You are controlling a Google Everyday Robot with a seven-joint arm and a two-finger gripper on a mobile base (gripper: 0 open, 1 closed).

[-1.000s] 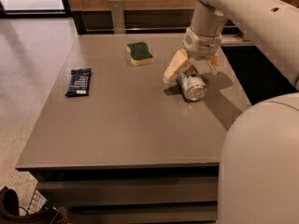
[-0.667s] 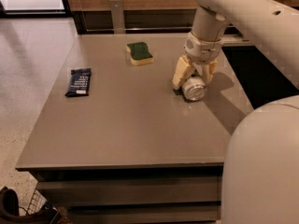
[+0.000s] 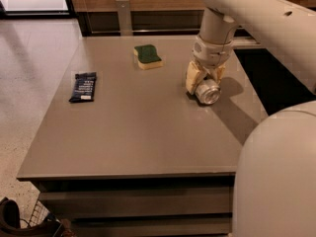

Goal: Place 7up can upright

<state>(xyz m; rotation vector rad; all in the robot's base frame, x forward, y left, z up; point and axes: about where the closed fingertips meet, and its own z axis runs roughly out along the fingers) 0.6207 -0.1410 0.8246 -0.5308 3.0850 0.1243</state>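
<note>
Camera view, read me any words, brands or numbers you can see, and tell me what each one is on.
Dark packet: whitish print, too blurred to read.
7up can, on its side at the gripper on the table's right: no readable lettering.
Sponge: none.

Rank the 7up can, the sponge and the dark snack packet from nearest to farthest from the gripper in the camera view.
From the gripper, over the table's right side:
1. 7up can, lying between its fingers.
2. Sponge, farther back and left.
3. Dark snack packet, near the left edge.
</note>
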